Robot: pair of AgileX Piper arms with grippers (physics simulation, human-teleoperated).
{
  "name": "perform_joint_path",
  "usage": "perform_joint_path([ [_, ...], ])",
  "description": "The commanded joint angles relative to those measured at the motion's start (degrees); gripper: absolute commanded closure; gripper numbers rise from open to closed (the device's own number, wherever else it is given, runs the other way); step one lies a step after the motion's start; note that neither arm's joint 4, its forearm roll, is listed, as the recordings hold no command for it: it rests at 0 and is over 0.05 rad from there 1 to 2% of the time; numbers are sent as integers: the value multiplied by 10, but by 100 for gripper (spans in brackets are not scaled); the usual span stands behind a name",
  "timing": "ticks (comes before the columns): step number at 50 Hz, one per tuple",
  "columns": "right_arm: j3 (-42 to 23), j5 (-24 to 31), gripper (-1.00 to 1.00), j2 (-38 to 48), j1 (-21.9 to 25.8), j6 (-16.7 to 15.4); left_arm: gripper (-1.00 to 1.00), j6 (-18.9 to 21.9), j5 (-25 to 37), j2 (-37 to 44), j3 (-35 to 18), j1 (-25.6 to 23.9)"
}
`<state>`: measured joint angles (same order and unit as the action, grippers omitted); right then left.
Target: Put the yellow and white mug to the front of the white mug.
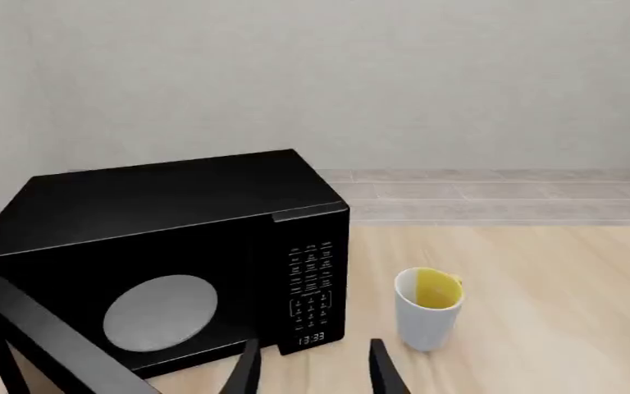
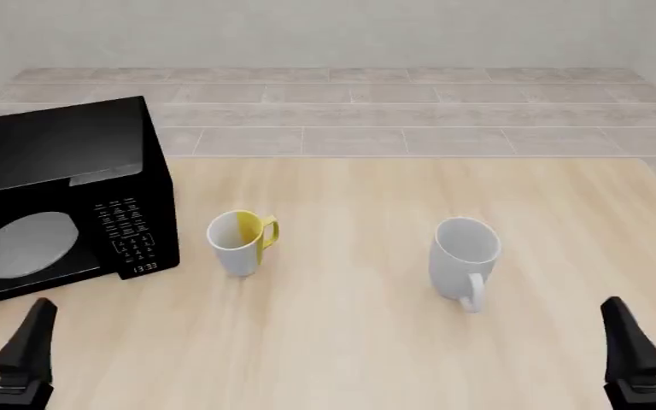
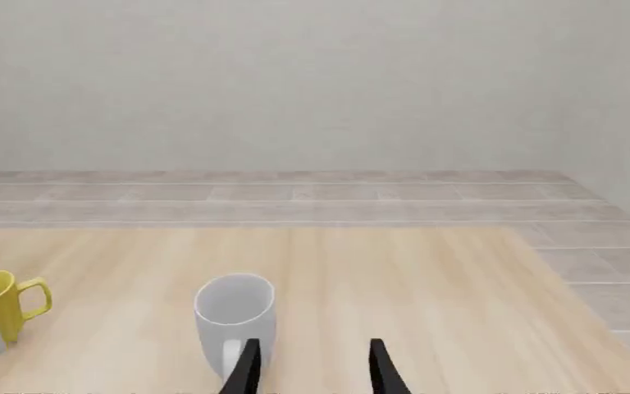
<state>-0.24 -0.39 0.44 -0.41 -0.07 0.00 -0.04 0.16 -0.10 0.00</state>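
The yellow and white mug (image 2: 240,243) stands upright on the wooden surface (image 2: 351,333), in the left half of the front view. Its handle is yellow and points to the right, toward the other mug, and its inside is yellow too. Just beside it on the left is a black microwave (image 2: 61,201) with a round grey window in its door and a keypad on the side near the mug; the two are close, but they do not touch.

The white mug (image 2: 464,254) stands upright to the right of it, well apart, with bare wood between them. Its handle points toward the near edge of the surface, on the arms' side. In the front view, both mugs are at about the same depth on the surface.

The left gripper (image 1: 312,367) is low at the near left corner of the front view, away from both mugs. In its wrist view, the fingers (image 1: 247,371) are spread with an empty gap between them, and the microwave and the yellow and white mug are ahead. The right gripper (image 3: 312,367) is at the near right corner, also with spread fingers (image 3: 382,368) that hold nothing, and the white mug is just ahead of them.

Behind the surface there is a grey tiled floor (image 2: 340,111) and a plain pale wall (image 2: 340,30).
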Motion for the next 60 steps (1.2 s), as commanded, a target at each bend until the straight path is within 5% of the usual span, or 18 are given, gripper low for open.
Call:
perform_joint_path([
  [1, 2, -9, -100, 11, 19, 5, -100, 0, -1, 3, -1, 0],
  [4, 2, -70, -100, 82, 13, -10, -100, 0, -1, 3, -1, 0],
  [10, 2, -78, -100, 87, 42, -15, -100, 0, -1, 3, -2, 0],
  [16, 2, -263, -100, 284, 97, -36, -100, 0, -1, 3, -1, 0],
  [24, -17, -444, -100, 501, 172, -62, -100, 0, -1, 2, -1, 0],
  [39, -101, -551, -100, 752, 261, -104, -100, 0, -1, 2, -2, 0],
  [42, -445, -207, -100, 755, 277, -126, -100, 0, -1, 3, -2, 0],
  [45, -496, -163, -100, 772, 285, -128, -100, 0, -1, 3, -1, 0],
  [46, -567, -101, -100, 785, 288, -132, -100, 0, -1, 2, -1, 0],
  [59, -585, -78, -100, 810, 329, -155, -100, 0, -1, 2, -2, 0],
  [60, -698, -33, -100, 881, 329, -157, -100, 0, -1, 3, -2, 0],
])
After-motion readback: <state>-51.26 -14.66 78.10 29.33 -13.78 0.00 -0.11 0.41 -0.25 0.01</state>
